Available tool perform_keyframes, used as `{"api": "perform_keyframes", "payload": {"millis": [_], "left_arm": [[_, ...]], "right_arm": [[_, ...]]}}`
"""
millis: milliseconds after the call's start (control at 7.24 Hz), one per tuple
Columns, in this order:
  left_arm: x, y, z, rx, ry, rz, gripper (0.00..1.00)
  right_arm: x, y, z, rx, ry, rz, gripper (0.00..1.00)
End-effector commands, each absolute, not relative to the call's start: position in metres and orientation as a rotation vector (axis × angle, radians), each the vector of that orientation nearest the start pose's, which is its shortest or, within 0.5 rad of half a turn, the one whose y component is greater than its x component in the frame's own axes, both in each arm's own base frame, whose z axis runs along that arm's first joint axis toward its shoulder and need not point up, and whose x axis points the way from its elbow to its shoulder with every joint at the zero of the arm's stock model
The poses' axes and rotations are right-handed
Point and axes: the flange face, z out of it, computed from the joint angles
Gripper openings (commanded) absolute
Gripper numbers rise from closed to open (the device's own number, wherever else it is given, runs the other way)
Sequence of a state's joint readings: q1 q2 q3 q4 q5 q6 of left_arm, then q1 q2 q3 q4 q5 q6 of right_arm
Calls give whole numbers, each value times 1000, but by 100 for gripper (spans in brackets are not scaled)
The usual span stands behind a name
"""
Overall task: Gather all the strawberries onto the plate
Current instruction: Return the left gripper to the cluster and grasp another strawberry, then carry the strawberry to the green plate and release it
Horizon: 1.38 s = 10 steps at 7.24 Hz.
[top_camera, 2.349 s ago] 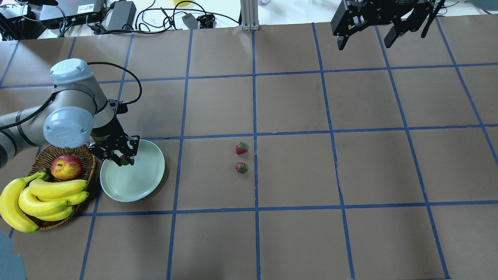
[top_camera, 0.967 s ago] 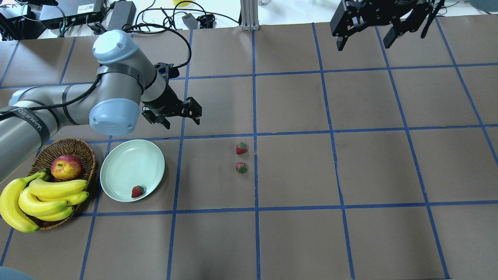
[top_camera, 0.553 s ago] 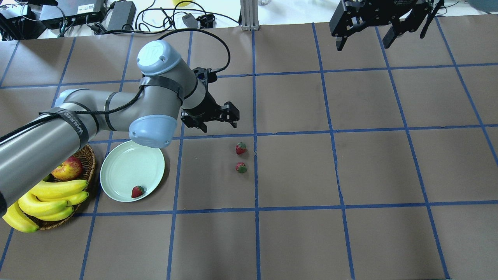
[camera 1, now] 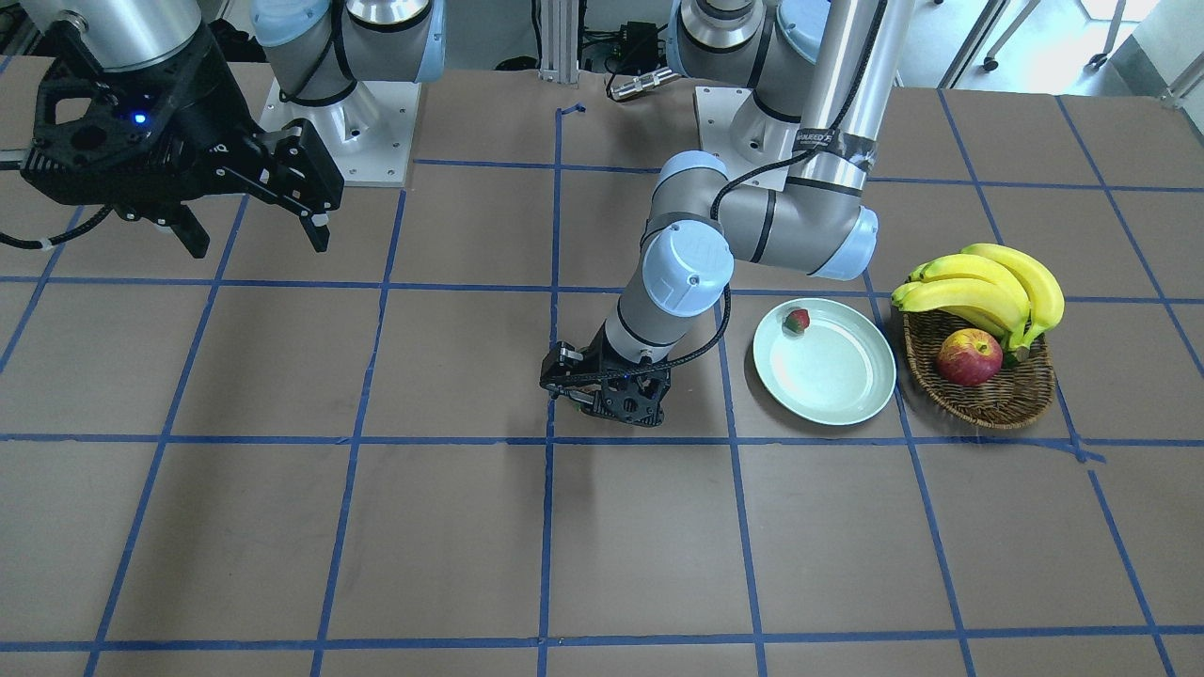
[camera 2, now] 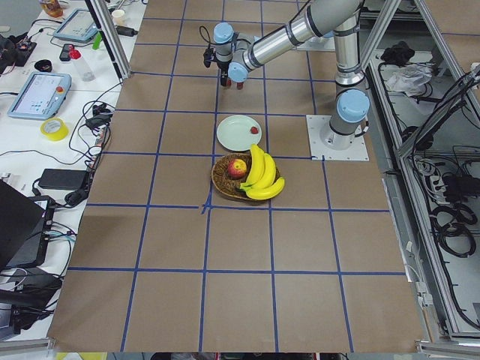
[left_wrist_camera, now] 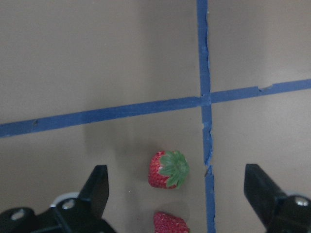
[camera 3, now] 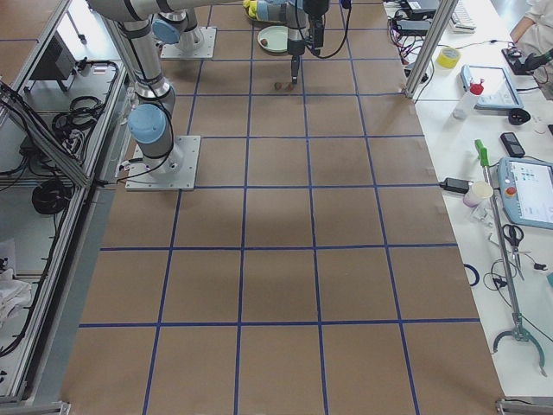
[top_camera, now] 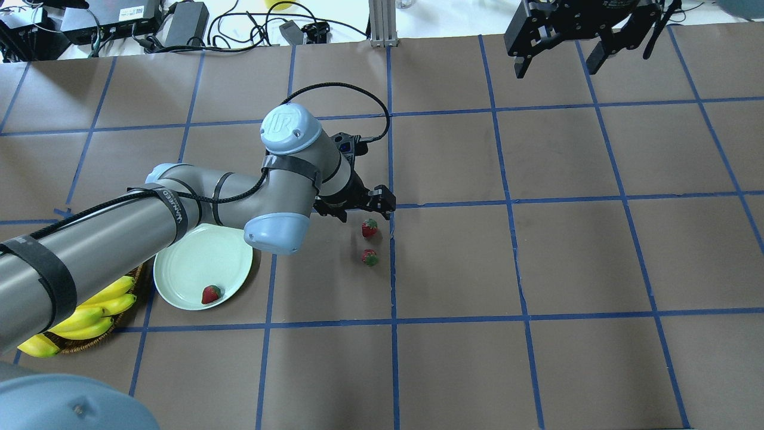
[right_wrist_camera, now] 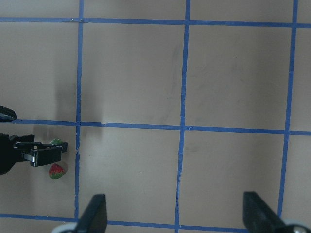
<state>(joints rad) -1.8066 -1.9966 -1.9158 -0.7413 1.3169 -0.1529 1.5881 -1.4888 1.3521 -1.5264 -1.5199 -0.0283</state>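
Observation:
Two strawberries lie close together on the brown table, one just under my left gripper and the other a little nearer. The wrist view has the first strawberry centred between the wide-apart fingers; the gripper is open and holds nothing. A third strawberry rests at the near rim of the mint-green plate, left of the gripper. My right gripper hangs open and empty high over the far right of the table.
A wicker basket with bananas and an apple stands beside the plate, on the side away from the strawberries. My left forearm stretches over the basket and the plate's far edge. Cables and boxes line the far edge.
My left gripper let a strawberry go into the plate, opened, and swung right to hover over the two strawberries on the table. The right arm stayed put.

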Motion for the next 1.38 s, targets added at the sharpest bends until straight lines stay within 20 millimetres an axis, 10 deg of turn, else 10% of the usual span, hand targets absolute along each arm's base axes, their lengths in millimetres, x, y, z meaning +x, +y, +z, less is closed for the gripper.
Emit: {"api": "perform_keyframes", "payload": {"millis": [0, 276, 415, 967, 1244], "left_arm": [[-287, -506, 174, 155, 3398, 14, 73], [-287, -506, 171, 154, 3396, 24, 61], [-287, -506, 171, 154, 3399, 25, 8], [-267, -529, 210, 83, 3373, -18, 0], [-170, -556, 228, -110, 3253, 74, 0]], "right_arm": [[148, -529, 550, -77, 3086, -145, 100], [148, -529, 550, -77, 3086, -143, 100], [150, -528, 548, -82, 3086, -135, 100], [151, -528, 547, -86, 3086, -133, 100], [151, -528, 546, -86, 3086, -131, 100]]}}
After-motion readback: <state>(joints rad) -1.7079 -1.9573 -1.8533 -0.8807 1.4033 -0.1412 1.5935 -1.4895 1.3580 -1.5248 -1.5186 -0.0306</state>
